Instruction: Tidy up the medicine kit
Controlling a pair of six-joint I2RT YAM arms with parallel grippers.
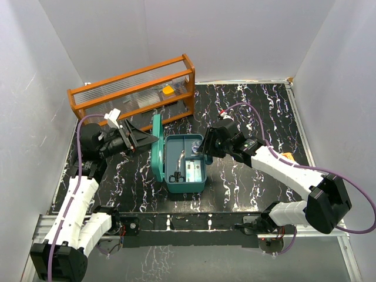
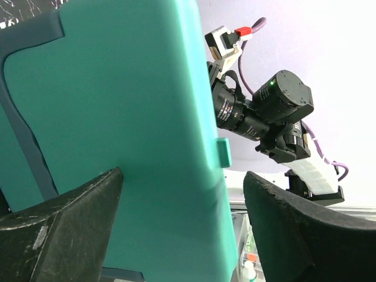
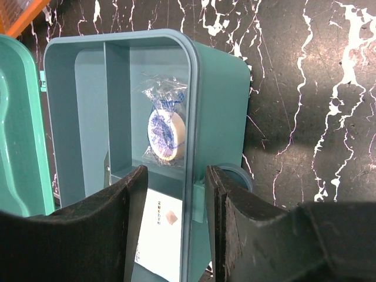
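Mid-worktop [image 1: 235, 189], the right tool [image 3: 176, 176] straddles the right wall of the medicine kit [image 1: 185, 187]; whether it pinches, I cannot tell. The left tool [image 2: 182, 176] gapes around the upright lid [image 2: 117, 106], nearer it. The kit's long axis runs from near edge to far. It is smooth, rigid teal plastic with rounded corners, holding a crinkly-wrapped tape roll [image 3: 164, 132].

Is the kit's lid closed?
No, the lid stands upright at the left side of the box, whose inside is showing.
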